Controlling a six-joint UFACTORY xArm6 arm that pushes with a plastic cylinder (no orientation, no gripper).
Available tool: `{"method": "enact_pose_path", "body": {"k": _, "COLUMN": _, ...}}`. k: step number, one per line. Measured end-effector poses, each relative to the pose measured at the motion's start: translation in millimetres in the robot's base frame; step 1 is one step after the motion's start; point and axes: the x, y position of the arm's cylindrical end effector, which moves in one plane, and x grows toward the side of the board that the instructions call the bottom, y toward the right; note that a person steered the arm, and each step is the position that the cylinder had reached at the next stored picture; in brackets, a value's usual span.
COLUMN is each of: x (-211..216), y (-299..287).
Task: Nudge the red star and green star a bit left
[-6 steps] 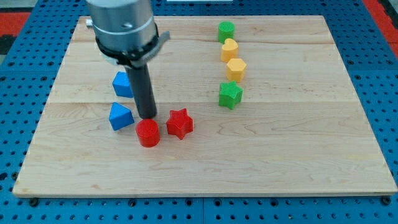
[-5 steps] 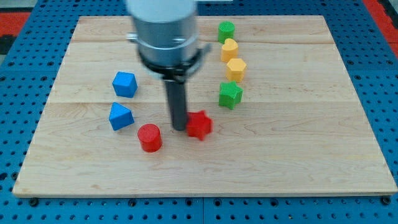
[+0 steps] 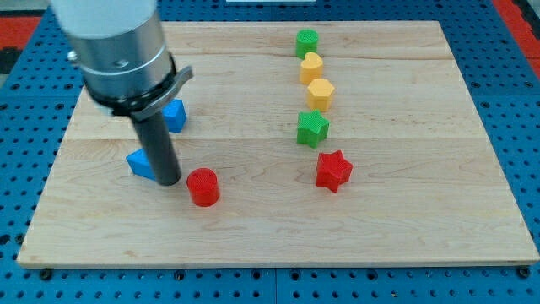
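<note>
Risking shoving the red cylinder (image 3: 202,187), my bare tip (image 3: 167,181) is resting leftward, gripping nothing, far from both stars.

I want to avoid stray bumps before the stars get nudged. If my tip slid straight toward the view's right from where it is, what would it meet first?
Most likely the red cylinder, just right of my tip. The red star lies well beyond it.
</note>
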Motion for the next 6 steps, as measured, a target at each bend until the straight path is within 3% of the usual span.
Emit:
{"method": "enact_pose_path", "body": {"k": 2, "x": 18, "y": 120}}
{"method": "enact_pose_path", "body": {"k": 3, "x": 36, "y": 104}}
{"method": "enact_pose_path", "body": {"k": 4, "x": 43, "y": 219}}
{"method": "enact_pose_path", "body": {"k": 5, "x": 9, "y": 231}}
{"method": "enact_pose_path", "body": {"k": 6, "x": -11, "y": 204}}
